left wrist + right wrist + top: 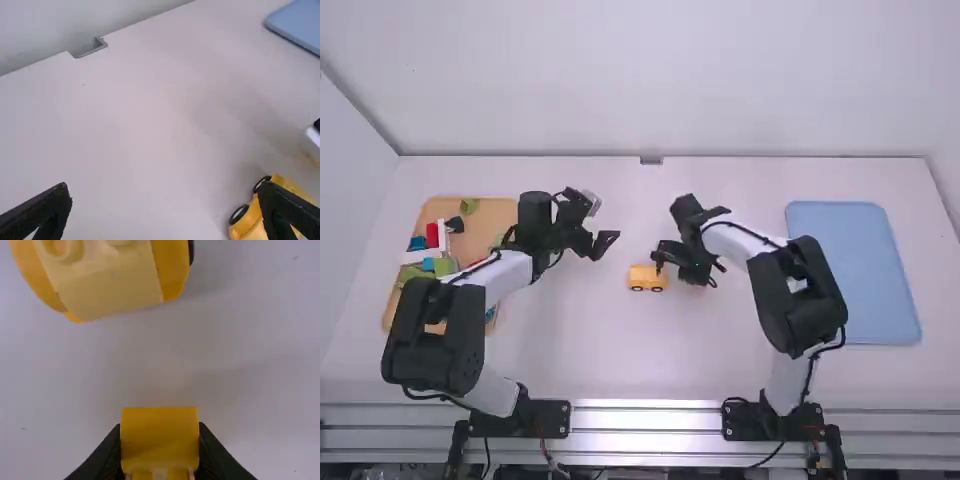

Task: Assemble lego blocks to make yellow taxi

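Clock taken from the yellow car [644, 275], 12 away from arm bases. Car is seen near mid-table, upright; long axis is laid 9 to 3, one wheeled side turned to 6. Which end is the front cannot be told. A yellow block [160, 437] is gripped between the fingers of the right gripper [692, 274], just off the car at 3. Left gripper [601, 222] is held at 11, fingers spread wide.

White table [590, 345] is bounded at 12 by a pale wall [650, 80]; a small grey bracket [651, 160] is set at that edge.

At 9, red, green, blue, white and black blocks are held, jumbled, in a tan tray [498, 213]. At 3, a flat blue tray [855, 270] is placed.
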You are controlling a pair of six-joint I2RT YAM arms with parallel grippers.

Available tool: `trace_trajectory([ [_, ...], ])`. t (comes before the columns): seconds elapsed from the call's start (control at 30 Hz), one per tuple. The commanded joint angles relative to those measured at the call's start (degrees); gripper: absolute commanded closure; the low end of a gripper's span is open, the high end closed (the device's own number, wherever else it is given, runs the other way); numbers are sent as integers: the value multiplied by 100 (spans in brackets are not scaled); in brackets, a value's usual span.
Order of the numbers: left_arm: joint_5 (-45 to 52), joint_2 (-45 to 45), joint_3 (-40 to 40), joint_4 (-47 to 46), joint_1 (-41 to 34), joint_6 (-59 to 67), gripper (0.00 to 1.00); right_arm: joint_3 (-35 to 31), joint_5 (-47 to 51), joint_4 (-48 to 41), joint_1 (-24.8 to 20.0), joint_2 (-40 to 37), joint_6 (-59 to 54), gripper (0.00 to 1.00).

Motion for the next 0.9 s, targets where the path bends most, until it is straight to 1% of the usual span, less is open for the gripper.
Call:
trace_trajectory([
  [0.0, 24, 59, 149, -4, 22, 24, 1, -31, -50, 63, -31, 57, -44, 70],
  [0.03, 24, 61, 149, -7, 22, 24, 1, -46, -50, 87, -31, 57, -48, 69],
  [0.2, 24, 61, 149, -66, 20, 24, 1, -186, -94, 240, -28, 57, -201, 55],
  [0.3, 24, 61, 149, -72, 20, 22, 1, -195, -111, 223, 17, 57, -295, 38],
  [0.33, 24, 61, 149, -72, 20, 22, 1, -195, -92, 227, 20, 57, -299, 36],
  [0.37, 24, 59, 149, -66, 20, 24, 1, -192, -63, 247, 15, 57, -304, 27],
  [0.4, 28, 61, 149, -66, 20, 24, 1, -166, -68, 240, 13, 55, -304, 15],
  [0.43, 24, 61, 149, -63, 20, 28, 1, -138, -79, 229, 15, 52, -297, 10],
  [0.5, 22, 61, 149, -24, 20, 22, 1, -57, -127, 195, 13, 42, -238, 3],
  [0.6, 20, 61, 149, -26, 20, 24, 1, 63, -168, 85, 13, -83, -105, 1],
  [0.73, 28, 59, 144, 39, 20, -13, 1, 96, -535, -114, -122, -369, -468, 1],
  [0.87, 57, 61, 129, -26, 17, -140, 1, 31, -1397, -238, -431, -699, -872, 1],
])
